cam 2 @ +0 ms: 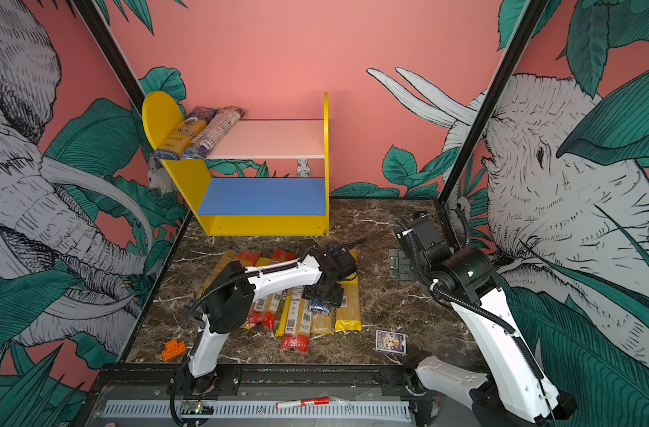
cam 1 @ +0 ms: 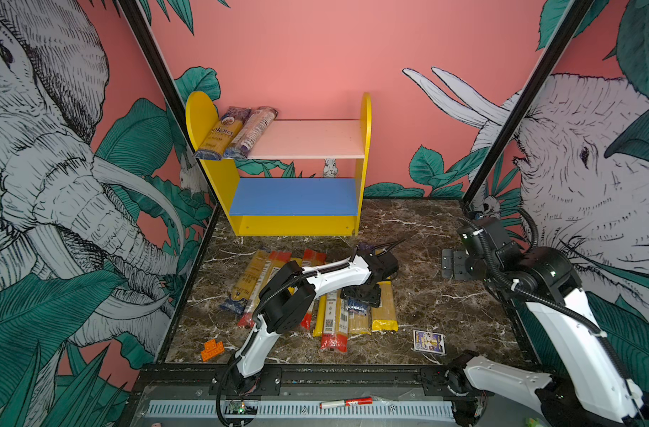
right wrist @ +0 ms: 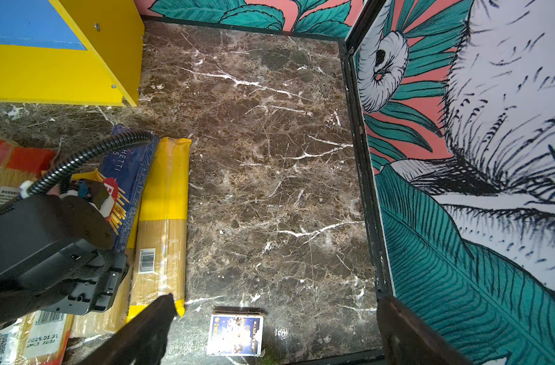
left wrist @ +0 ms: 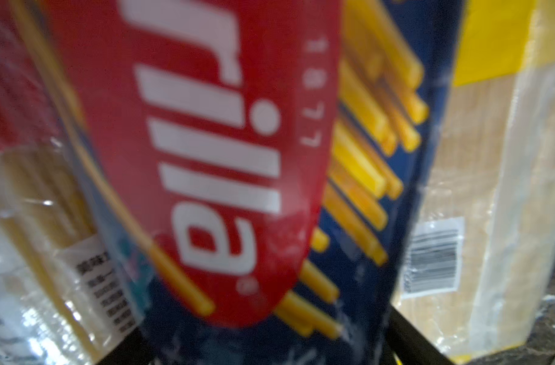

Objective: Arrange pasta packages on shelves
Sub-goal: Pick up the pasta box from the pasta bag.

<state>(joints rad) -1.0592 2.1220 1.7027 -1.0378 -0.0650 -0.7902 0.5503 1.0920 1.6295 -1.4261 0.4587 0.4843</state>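
Two pasta packages point(cam 1: 221, 133) point(cam 1: 252, 131) lie side by side at the left end of the pale pink upper board point(cam 1: 308, 138) of the yellow shelves point(cam 1: 365, 122). The blue lower board point(cam 1: 293, 196) is bare. Several more packages lie in a pile point(cam 1: 332, 325) on the marble floor in front. My left gripper point(cam 1: 361, 295) is down on that pile. Its open jaws straddle a dark blue Barilla packet point(left wrist: 364, 284), and a dark finger point(left wrist: 408, 335) shows at each side of the packet. My right gripper point(right wrist: 276, 298) hangs open and empty above bare floor to the right.
A small purple-blue card box point(cam 1: 429, 342) lies right of the pile, just under my right gripper. An orange toy block point(cam 1: 212, 349) sits near the front left corner. A red-and-white marker point(cam 1: 347, 402) rests on the front rail. Printed walls close in on both sides.
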